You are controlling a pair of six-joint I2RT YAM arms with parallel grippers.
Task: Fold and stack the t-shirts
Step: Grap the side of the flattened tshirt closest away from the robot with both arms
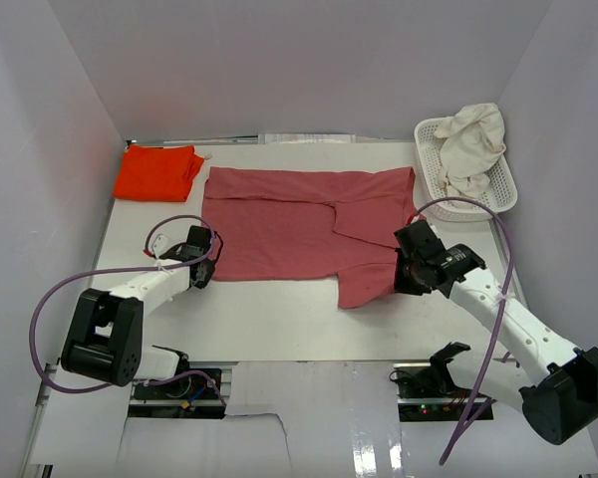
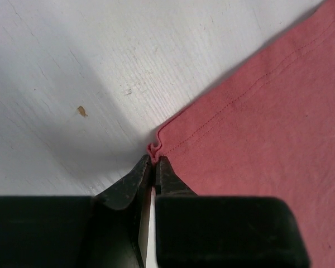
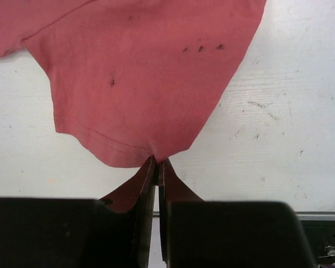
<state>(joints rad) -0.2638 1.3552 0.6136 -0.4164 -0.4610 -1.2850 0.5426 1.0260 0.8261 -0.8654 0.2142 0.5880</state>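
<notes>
The orange-red t-shirt (image 1: 157, 171) lay folded far left. The left gripper (image 2: 154, 162) pinched the near-left corner of the rose-red t-shirt (image 1: 279, 224), partly folded at centre; the right gripper (image 3: 156, 163) pinched its near-right flap. Folding this shirt seemed in hand: next, both should lift together, keeping the hem taut. The cream t-shirt (image 1: 475, 144) lay in the basket (image 1: 429, 159)

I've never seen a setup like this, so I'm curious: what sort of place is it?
Probably a robot test booth, not a home or laundry. Plain white walls box in a white table, a left arm and right arm are bolted at its near edge, and a red shirt is laid out.
</notes>
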